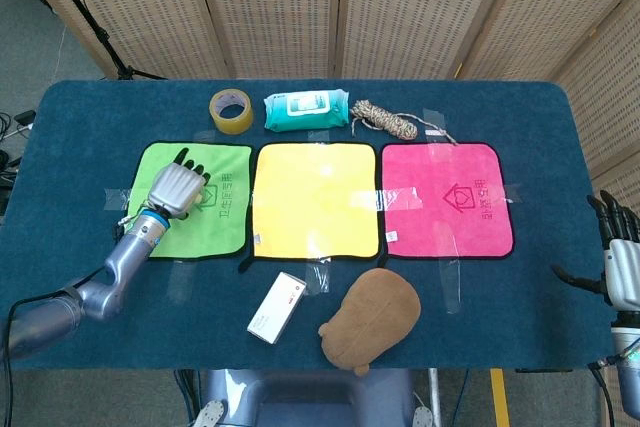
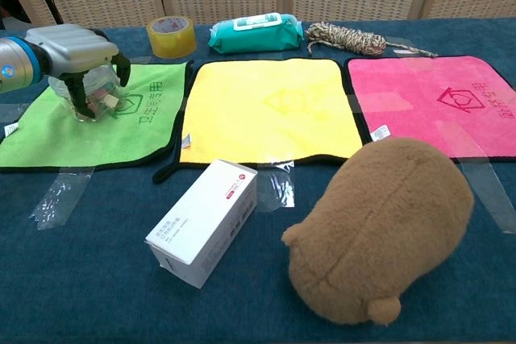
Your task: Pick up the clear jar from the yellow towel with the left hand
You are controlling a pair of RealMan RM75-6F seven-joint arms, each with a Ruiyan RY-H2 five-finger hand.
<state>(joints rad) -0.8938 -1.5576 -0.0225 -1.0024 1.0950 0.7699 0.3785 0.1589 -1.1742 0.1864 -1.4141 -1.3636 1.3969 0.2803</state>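
Left hand: your left hand [image 2: 74, 47] holds the clear jar [image 2: 90, 99] from above, fingers curled down around its sides.
Clear jar: it stands upright, long axis vertical, mouth up under the palm; it is over the green towel [image 1: 215, 227], not the yellow towel [image 1: 316, 199]. If it touches the cloth or is lifted, you cannot tell. In the head view the hand [image 1: 175, 189] hides it.
Place: the jar is at 9 o'clock from the yellow towel, well apart from it.
Right hand: your right hand [image 1: 618, 259] is at the far 3 o'clock edge of the table, fingers spread and holding nothing.
Other things: the white box [image 2: 203, 221] and brown plush toy [image 2: 379, 227] lie at 6 o'clock of the yellow towel; tape roll [image 1: 231, 110] at 10 to 11 o'clock and wipes pack [image 1: 305, 109] at 12 o'clock.
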